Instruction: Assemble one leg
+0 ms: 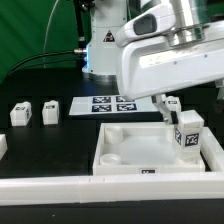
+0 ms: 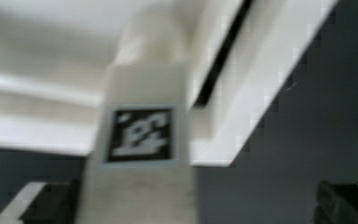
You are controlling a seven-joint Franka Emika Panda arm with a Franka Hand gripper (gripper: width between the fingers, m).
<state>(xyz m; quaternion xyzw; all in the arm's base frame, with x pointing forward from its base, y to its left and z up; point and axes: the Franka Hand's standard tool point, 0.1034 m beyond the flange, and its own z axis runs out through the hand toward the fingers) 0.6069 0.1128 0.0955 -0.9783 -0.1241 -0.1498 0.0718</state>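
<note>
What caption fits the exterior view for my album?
Robot's open gripper hangs over a leg standing at the tray, three more legs waiting nearby.

Marker board (image 1: 112,103) flat on black table (image 1: 50,150); white tray (image 1: 120,150) nearer.

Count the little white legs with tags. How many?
4 for sure: two legs side by side on the table at the exterior view's left, one behind the tray, one upright at the tray's right corner. A cut-off piece at the left edge may be a fifth.
</note>
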